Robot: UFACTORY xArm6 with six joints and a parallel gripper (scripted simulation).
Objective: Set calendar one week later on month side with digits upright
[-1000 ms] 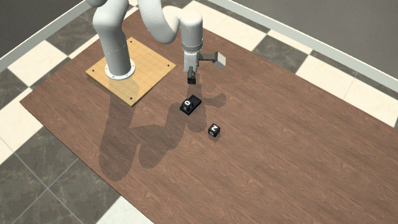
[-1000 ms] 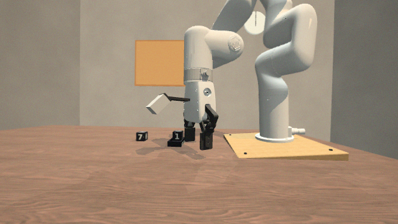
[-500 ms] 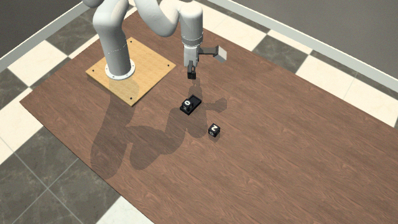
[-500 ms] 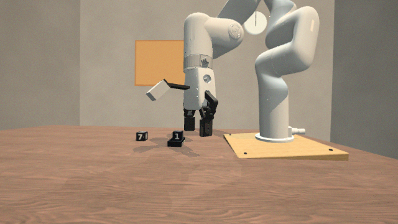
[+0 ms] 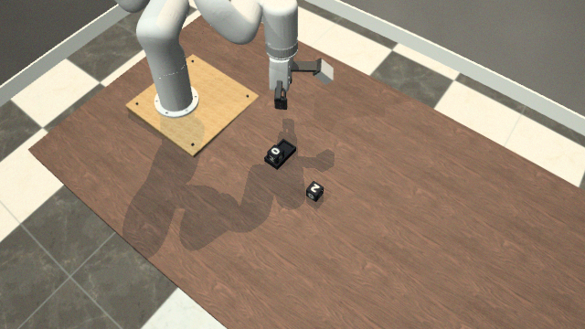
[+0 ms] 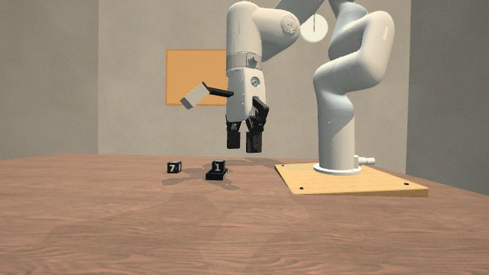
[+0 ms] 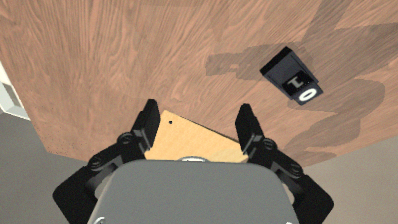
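Hanging wide open and empty, the gripper (image 5: 281, 101) (image 6: 244, 142) (image 7: 198, 111) stood above the tray (image 5: 287, 147) (image 6: 215, 176) (image 7: 284, 62) and off to one side, its presumed target, the loose cube (image 5: 314, 191) (image 6: 174, 167), lying lower and farther out, beyond the tray.

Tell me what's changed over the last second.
The open claw has risen higher above the table, holding nothing. The tray, the cube in it and the loose cube stayed put.
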